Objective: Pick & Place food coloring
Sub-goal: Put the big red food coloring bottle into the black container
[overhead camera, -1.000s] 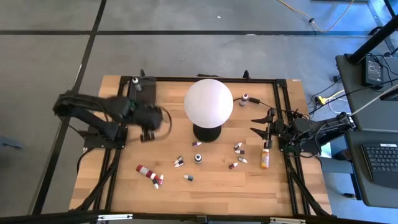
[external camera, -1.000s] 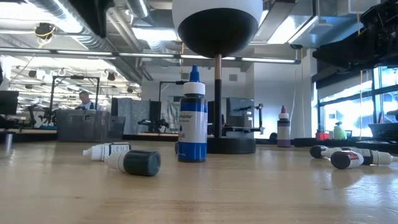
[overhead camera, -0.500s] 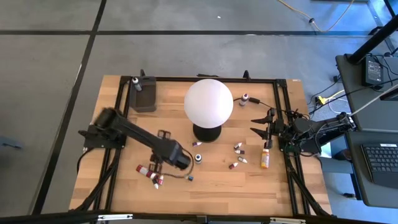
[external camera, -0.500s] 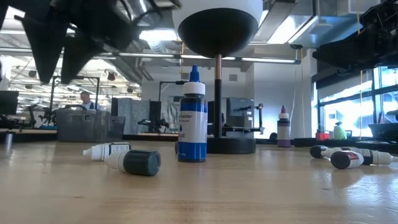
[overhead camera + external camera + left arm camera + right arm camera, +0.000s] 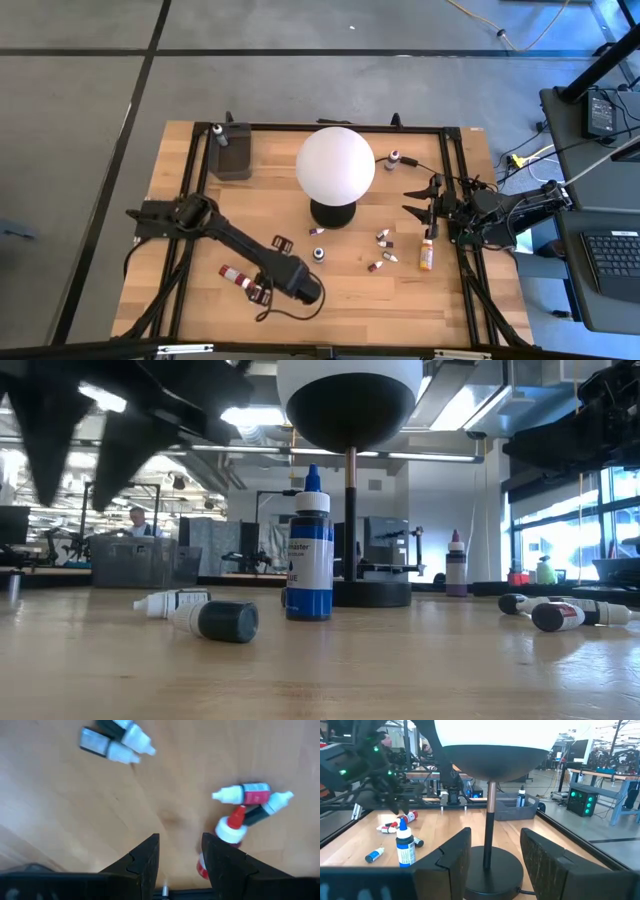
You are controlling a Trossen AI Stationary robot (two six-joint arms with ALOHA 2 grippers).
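Small food coloring bottles lie scattered on the wooden table. A red bottle [image 5: 236, 275] lies with two tiny ones [image 5: 254, 291] near the near-left part; in the left wrist view they show as the red-capped bottle [image 5: 227, 831] and the small bottles [image 5: 249, 795]. My left gripper [image 5: 272, 290] [image 5: 180, 837] hangs open above the table right beside this group, touching nothing. The taller orange bottle [image 5: 427, 255] lies by my right gripper [image 5: 425, 205] [image 5: 495, 835], which waits open at the right side. One bottle [image 5: 218, 135] stands in the dark tray [image 5: 236, 160].
The white globe lamp [image 5: 335, 165] stands mid-table on a black base [image 5: 333, 213]. A blue bottle [image 5: 310, 550] stands upright before it, with lying bottles [image 5: 215, 620] nearby. More small bottles [image 5: 383, 238] lie right of the lamp, and one [image 5: 393, 158] stands at the far right.
My left arm has swung from beside the tray at the far left toward the near edge, stretching out across the table. Its open gripper now hangs over the red bottle group. The bottles and my right arm have stayed where they were.
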